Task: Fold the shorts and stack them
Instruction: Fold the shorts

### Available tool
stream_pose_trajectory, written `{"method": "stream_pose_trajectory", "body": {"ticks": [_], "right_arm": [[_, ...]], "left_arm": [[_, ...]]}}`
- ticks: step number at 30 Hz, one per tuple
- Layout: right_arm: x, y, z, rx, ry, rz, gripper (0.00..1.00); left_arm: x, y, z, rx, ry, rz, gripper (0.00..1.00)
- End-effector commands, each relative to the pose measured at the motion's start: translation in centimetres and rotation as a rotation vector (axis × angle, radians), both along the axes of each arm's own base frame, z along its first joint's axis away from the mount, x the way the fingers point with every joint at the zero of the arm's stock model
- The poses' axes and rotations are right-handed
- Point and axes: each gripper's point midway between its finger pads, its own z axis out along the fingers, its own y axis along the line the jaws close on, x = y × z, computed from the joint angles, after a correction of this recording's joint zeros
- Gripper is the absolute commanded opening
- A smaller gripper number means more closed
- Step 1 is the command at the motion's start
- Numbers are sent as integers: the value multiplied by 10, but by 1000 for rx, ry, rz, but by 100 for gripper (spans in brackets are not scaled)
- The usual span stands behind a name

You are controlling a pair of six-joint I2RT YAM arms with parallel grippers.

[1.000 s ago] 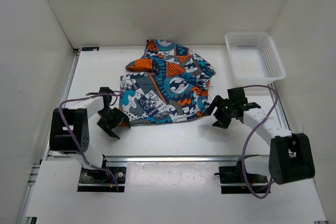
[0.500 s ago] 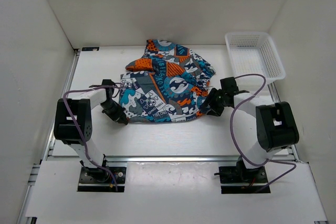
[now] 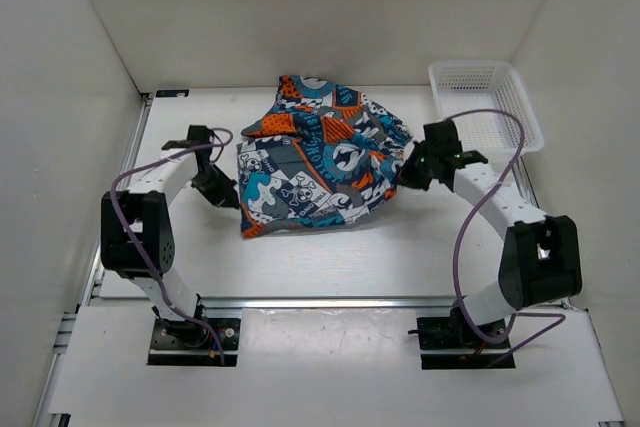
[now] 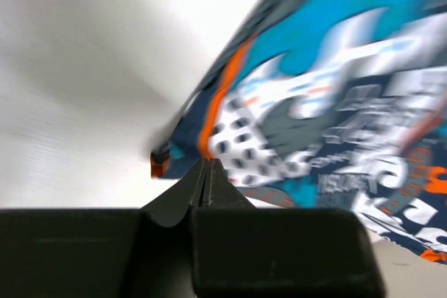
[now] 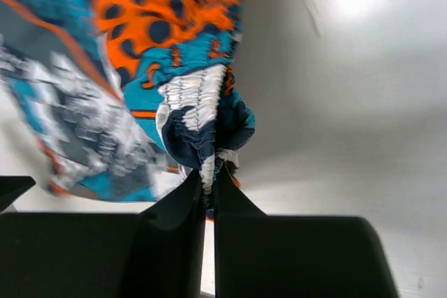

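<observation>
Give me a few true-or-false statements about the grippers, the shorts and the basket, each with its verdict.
1. The left gripper is shut on nothing, beside an edge of the shorts. True.
2. The right gripper hangs open over the basket. False: it is shut on a bunched edge of the shorts, beside the basket.
3. The shorts lie inside the basket. False: they are on the table, to the basket's left.
4. The basket stands at the table's far right corner. True.
</observation>
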Motion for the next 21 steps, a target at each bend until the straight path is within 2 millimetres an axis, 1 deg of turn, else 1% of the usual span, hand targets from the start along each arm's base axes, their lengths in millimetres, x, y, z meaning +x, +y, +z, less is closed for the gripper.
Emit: {"method": "stream_pose_trajectory", "body": {"ticks": [1,2,3,4,5,8,9,10,11,12,13,14,15,16,17,18,19,20,21], "right_arm": [[19,-7,65,-52,-141,14,0],[25,-6,91,-49,-205,26,0],[27,-8,102,-57,-229,27,0],[25,-9,107,-66,-226,37,0],[28,-9,126,-66,-267,46,0],[26,-9,136,-69,-280,52,0],[26,-9,137,-69,-281,52,0],[24,-10,130,-73,-264,53,0],[21,-11,127,-74,-260,54,0],[17,-14,115,-89,-232,49,0],[14,-15,108,-93,-215,50,0],[13,-17,101,-107,-202,42,0],[9,-21,85,-121,-159,28,0],[6,-21,79,-125,-146,29,0],[4,-22,70,-126,-118,24,0],[4,-22,67,-127,-116,24,0],[-1,-23,59,-132,-96,25,0],[-3,-23,56,-134,-87,26,0],[-1,-23,57,-132,-96,25,0]], "left_arm": [[29,3,75,6,-202,-23,10],[37,4,105,12,-286,-20,10],[39,9,120,37,-324,-21,10],[37,10,133,45,-342,-18,10],[42,10,163,42,-425,-15,10],[43,13,200,58,-511,-26,10],[43,13,200,58,-511,-26,10],[42,10,200,60,-514,-49,10],[36,4,187,61,-481,-82,10],[33,-3,179,47,-467,-102,10],[29,-12,170,33,-452,-136,10],[21,-32,160,6,-434,-196,10],[14,-45,130,-7,-359,-239,10],[5,-58,116,-19,-312,-284,10],[-1,-70,104,-22,-283,-326,13],[-17,-88,87,-10,-229,-382,15],[-23,-98,72,-9,-187,-406,22],[-30,-105,63,-9,-163,-423,25],[-45,-111,50,-4,-117,-449,28]]}}
